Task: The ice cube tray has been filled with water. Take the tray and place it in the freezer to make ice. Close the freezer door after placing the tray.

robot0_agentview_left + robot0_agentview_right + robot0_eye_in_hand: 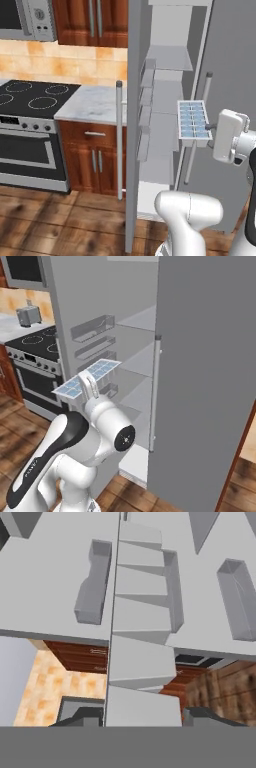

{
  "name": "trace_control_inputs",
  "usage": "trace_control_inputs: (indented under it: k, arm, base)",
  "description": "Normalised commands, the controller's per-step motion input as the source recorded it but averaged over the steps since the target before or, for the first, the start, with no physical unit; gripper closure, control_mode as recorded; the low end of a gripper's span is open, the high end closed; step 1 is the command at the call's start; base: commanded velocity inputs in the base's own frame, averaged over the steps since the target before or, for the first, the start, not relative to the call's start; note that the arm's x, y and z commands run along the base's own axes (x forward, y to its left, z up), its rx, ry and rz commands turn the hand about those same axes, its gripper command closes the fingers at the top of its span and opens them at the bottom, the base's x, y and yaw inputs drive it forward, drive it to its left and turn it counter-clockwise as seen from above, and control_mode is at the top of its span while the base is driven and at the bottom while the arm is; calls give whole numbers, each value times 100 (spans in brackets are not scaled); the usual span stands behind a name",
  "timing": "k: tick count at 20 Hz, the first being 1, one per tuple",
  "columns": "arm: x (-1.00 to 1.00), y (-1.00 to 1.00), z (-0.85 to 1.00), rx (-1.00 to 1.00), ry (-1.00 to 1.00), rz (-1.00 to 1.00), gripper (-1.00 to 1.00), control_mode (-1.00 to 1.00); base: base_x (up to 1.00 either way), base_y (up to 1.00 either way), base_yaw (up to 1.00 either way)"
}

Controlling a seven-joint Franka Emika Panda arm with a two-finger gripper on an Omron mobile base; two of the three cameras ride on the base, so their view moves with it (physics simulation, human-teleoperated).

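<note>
Ice cube tray held in the air before the open freezer.

The gripper is clenched on one long side of the ice cube tray, holding it clear of any shelf, in front of the freezer compartment and beside the closed wider door's bar handle. The tray's long axis runs across the gripper, its ends sticking out to either side; in the right base view it lies roughly level, cells facing up, with pale blue water visible in them. The freezer door stands swung open, its white door bins facing the compartment.
</note>
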Motion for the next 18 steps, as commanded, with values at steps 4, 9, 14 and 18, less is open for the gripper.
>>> trace_control_inputs:
  k: [4, 9, 14, 18]
  arm:
    - [0, 0, 0, 0, 0, 0, 100, 100]
    - [0, 0, 0, 0, 0, 0, 100, 100]
    - [0, 0, 0, 0, 0, 0, 100, 100]
    - [0, 0, 0, 0, 0, 0, 100, 100]
  base:
    - [30, 3, 0]
    - [40, 5, 0]
    - [49, 17, 0]
    - [38, 21, 0]
